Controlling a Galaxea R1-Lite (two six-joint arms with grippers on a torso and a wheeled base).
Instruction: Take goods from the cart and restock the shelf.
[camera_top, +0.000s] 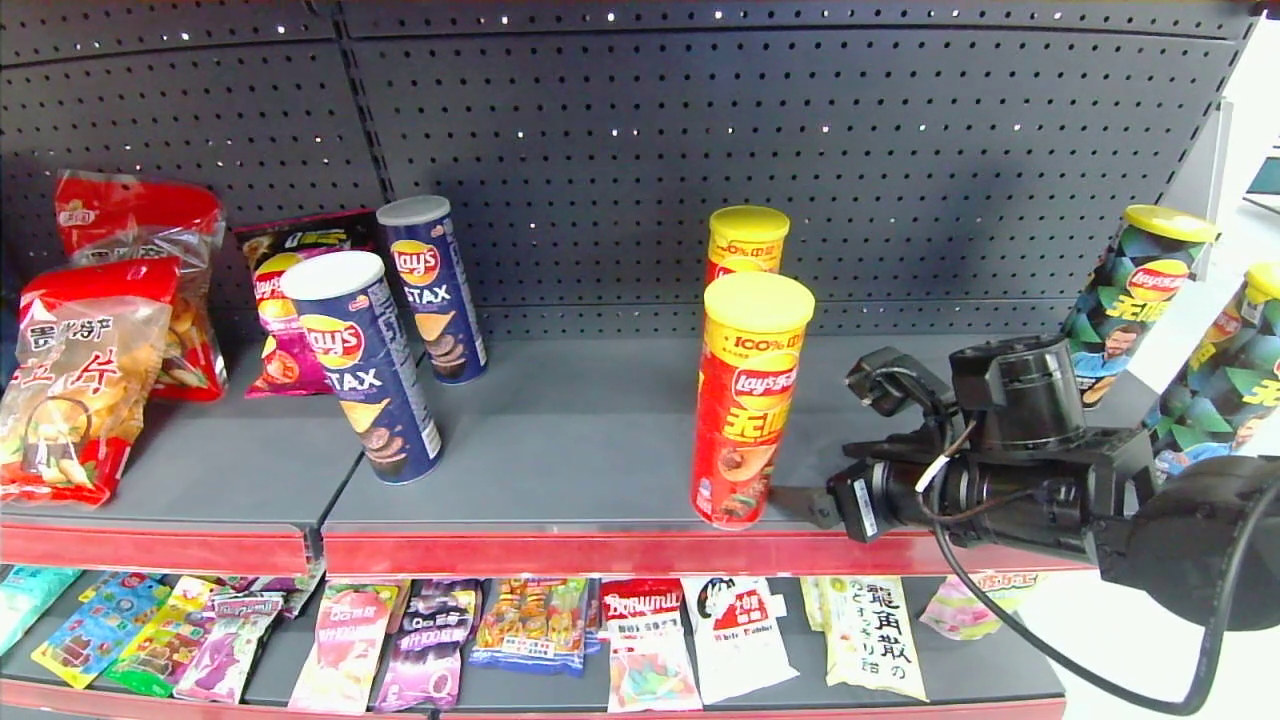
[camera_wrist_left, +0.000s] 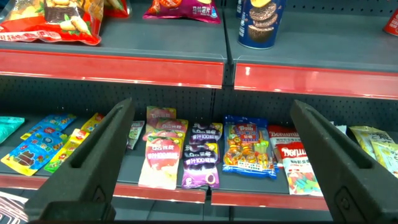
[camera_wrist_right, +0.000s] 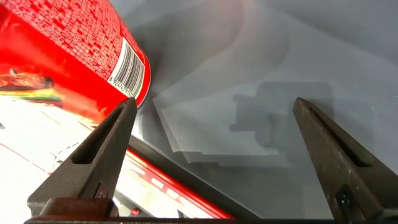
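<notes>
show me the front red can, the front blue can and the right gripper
front red can (camera_top: 745, 415), head view, middle of its label
front blue can (camera_top: 372, 375), head view, middle of its body
right gripper (camera_wrist_right: 211, 109), right wrist view, midway between its fingertips

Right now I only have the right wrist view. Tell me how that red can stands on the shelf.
Observer: The red can stands upright near the front edge of the shelf, with its yellow lid on.
Operator: Report what is behind it.
Observer: A second red can stands upright behind it, nearer the back panel.
Operator: Give me the left claw.
Observer: The left claw is open, facing candy packets on the lower shelf.
</notes>
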